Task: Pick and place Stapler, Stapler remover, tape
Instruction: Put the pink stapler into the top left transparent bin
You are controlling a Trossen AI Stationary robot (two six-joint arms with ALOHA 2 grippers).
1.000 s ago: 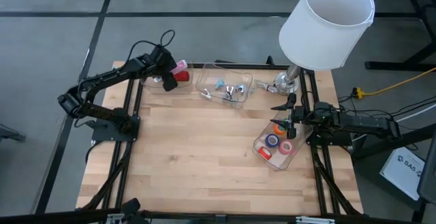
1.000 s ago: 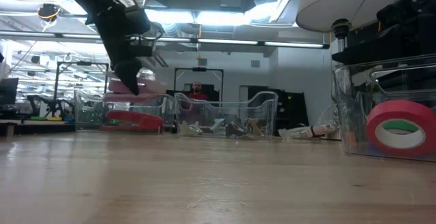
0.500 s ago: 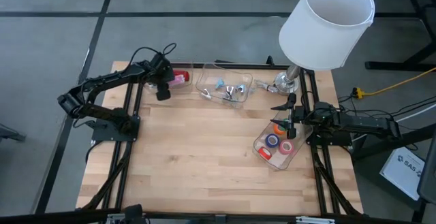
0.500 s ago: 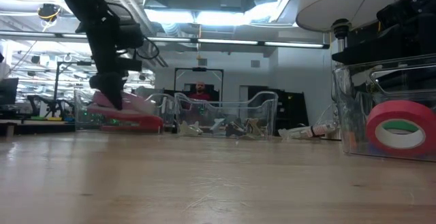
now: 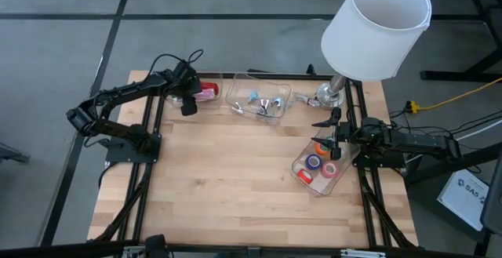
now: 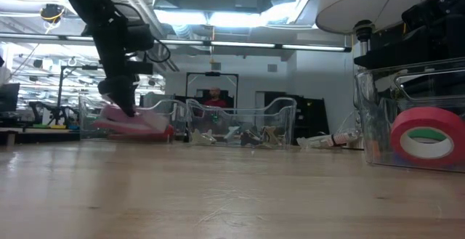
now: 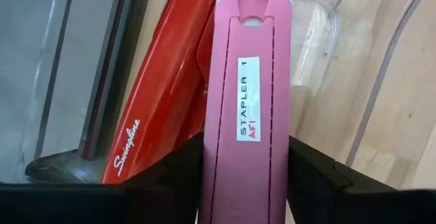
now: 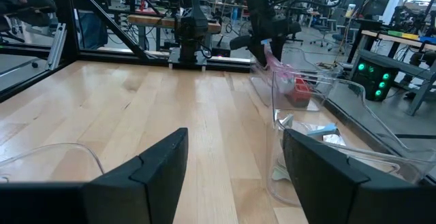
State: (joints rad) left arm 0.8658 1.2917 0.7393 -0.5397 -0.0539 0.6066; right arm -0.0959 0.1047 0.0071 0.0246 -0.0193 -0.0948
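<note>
Right gripper (image 5: 334,132): I see it idle at the desk's right edge, fingers spread wide, nothing between them.
Tape (image 5: 314,161): coloured rolls lying in a clear bin (image 5: 300,176) near the right edge, beside that gripper.
Left gripper (image 5: 189,101): at the far left corner, fingers flanking the pink stapler (image 7: 246,101); I cannot tell whether they clamp it.
Pink stapler: tilted into a clear tray (image 6: 174,115) alongside a red stapler (image 7: 153,108).

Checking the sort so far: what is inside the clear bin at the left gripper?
A red stapler lies in the clear bin, with the pink stapler between the left gripper fingers beside it. Whatever lies beneath them is covered.
</note>
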